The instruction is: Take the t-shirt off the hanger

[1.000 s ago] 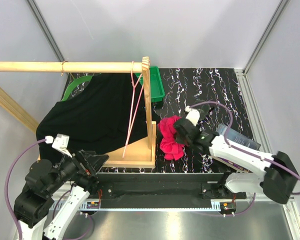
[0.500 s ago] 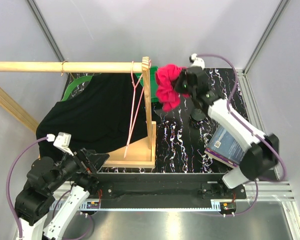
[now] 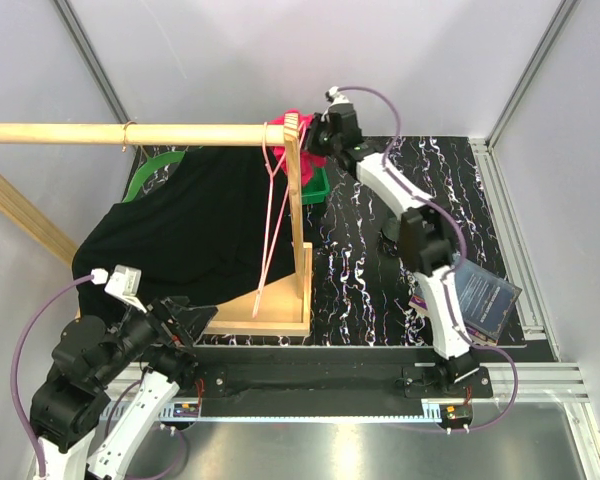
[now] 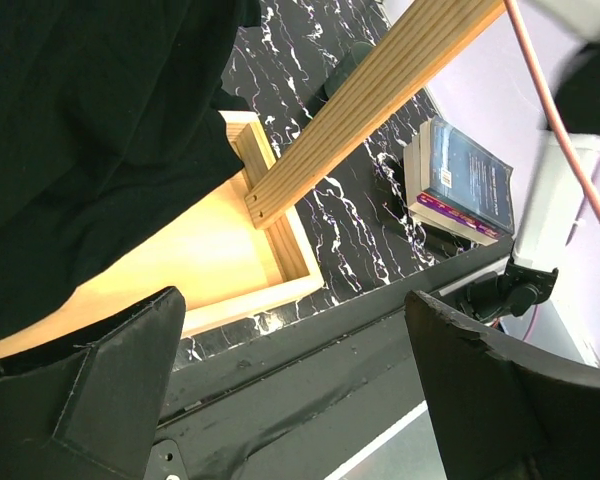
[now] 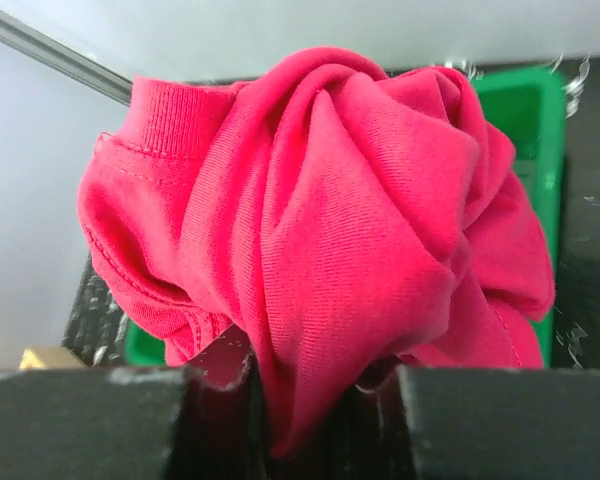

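My right gripper (image 3: 318, 140) is shut on a bunched red t-shirt (image 5: 320, 220) and holds it high at the back, beside the end of the wooden rod (image 3: 130, 133) and above the green bin (image 3: 316, 185). In the top view the red t-shirt (image 3: 293, 118) shows in part behind the wooden post and rod end. A thin pink hanger (image 3: 271, 205) hangs bare from the rod near the upright post (image 3: 298, 210). My left gripper (image 4: 300, 400) is open and empty, at the near left by the wooden base (image 4: 180, 260).
A black cloth (image 3: 190, 230) drapes under the rod over the left of the table. A book (image 3: 485, 300) lies at the right near edge, and it also shows in the left wrist view (image 4: 465, 180). The green bin (image 5: 525, 120) sits behind the shirt.
My right arm has lifted the red t-shirt from the table's middle and carried it back and left, up to the rod's end over the green bin. The left arm has not moved.
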Motion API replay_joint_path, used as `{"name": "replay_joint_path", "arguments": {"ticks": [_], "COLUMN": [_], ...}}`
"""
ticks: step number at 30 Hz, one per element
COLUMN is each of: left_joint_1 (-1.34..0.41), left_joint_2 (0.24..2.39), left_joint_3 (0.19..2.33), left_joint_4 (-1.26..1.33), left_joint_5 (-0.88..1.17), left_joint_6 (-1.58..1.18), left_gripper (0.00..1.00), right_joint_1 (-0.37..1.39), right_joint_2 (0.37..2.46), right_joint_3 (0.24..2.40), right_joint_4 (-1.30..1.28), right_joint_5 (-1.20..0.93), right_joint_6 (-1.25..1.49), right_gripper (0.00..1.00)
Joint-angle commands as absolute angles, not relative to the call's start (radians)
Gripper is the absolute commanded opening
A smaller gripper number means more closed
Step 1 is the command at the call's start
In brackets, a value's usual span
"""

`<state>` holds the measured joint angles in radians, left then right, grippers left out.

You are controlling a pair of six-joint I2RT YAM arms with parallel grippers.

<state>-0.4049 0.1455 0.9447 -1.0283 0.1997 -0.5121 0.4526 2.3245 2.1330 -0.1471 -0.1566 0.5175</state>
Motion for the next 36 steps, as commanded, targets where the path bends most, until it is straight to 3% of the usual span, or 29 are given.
{"name": "replay_joint_path", "arguments": {"ticks": [1,3,7,14,19,23,26,36], "left_joint_1": [-0.405,-0.406,-0.405,-0.405,-0.405,-0.405,-0.405,-0.405], "left_joint_2": [0.153,0.155,0.155,0.146,0.138,0.135,0.135,0.199], "left_joint_3": [0.93,0.928,0.927,0.952,0.989,1.008,1.014,1.121], "left_joint_4": [-0.957,-0.951,-0.945,-0.951,-0.977,-1.003,-1.02,-1.087], "left_joint_5": [0.187,0.189,0.198,0.215,0.213,0.213,0.218,0.181], "left_joint_6": [-0.474,-0.474,-0.48,-0.518,-0.554,-0.577,-0.589,-0.546], "left_gripper": [0.96,0.96,0.96,0.96,0.96,0.96,0.96,0.96], "right_joint_1": [0.457,0.457,0.456,0.457,0.457,0.483,0.521,0.776], "right_joint_2": [2.541,2.598,2.551,2.352,2.109,1.873,1.735,1.474], "right_joint_3": [2.444,2.598,2.571,2.343,2.058,1.559,1.325,0.873], "right_joint_4": [-0.289,-0.372,-0.43,-0.5,-0.496,-0.304,-0.229,-0.17], "right_joint_5": [-0.21,-0.187,-0.14,-0.106,-0.078,-0.115,-0.1,-0.072], "right_joint_6": [0.523,0.505,0.47,0.457,0.531,0.642,0.675,0.744], "right_gripper": [0.34,0.45,0.67,0.8,0.81,0.8,0.8,0.79]}}
